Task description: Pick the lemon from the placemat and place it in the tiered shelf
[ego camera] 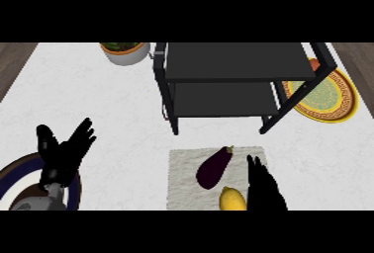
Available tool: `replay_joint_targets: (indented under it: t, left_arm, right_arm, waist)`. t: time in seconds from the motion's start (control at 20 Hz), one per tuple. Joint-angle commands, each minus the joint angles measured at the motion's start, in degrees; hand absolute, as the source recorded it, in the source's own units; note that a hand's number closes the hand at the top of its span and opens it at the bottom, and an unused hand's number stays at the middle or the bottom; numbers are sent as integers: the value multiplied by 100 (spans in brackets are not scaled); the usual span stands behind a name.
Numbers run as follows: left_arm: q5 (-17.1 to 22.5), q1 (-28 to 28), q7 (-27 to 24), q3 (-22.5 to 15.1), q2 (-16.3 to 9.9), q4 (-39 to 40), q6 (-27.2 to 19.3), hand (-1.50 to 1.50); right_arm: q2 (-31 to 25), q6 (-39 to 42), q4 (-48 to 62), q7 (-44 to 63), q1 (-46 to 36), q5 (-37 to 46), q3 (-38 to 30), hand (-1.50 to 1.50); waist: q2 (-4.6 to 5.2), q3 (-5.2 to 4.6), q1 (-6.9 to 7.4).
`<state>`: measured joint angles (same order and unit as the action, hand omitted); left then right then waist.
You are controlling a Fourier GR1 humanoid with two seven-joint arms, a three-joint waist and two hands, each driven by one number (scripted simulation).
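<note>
A yellow lemon [232, 199] lies at the near edge of a pale grey placemat [186, 168], beside a dark purple eggplant [214, 168]. My right hand [263, 185] stands just right of the lemon with straight fingers pointing away from me, close to it and holding nothing. Beyond the placemat stands the black tiered shelf [234, 62], its dark lower tier [223, 99] visible under the top one. At the lower left my left hand [66, 148] rests open, fingers up.
A white pot with a green plant [125, 52] stands left of the shelf. A yellow patterned plate [325, 96] lies behind the shelf's right legs. A dark blue-rimmed plate [18, 173] sits under my left forearm.
</note>
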<state>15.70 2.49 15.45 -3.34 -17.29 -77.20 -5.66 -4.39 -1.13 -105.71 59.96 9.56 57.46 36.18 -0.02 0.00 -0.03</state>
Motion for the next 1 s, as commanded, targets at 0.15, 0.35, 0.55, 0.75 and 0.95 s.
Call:
replay_joint_targets:
  t: [0.15, 0.35, 0.55, 0.75, 0.95]
  left_arm:
    - [-232, -151, -326, 109, 279, 171, 107, 0]
    - [-348, 258, -79, 332, 236, 337, 116, 0]
    - [-251, -222, 18, 371, 121, -184, 449, 0]
    - [-475, 42, 202, 176, 408, -179, 121, 0]
    - [-470, 108, -208, 407, 428, 415, 377, 0]
  right_arm:
    - [113, -709, 735, -435, 81, 151, -195, -150]
    - [169, -691, 870, -719, -177, 35, -453, -150]
    - [430, -859, 1626, -582, -849, -96, -587, -150]
    - [117, 60, 1661, -1105, -159, -351, 46, 150]
    - [273, -129, 1602, -1399, -373, -334, 23, 150]
  waist:
    - [1, 0, -1]
    - [2, 0, -8]
    - [2, 1, 32]
    - [9, 3, 46]
    - [4, -1, -5]
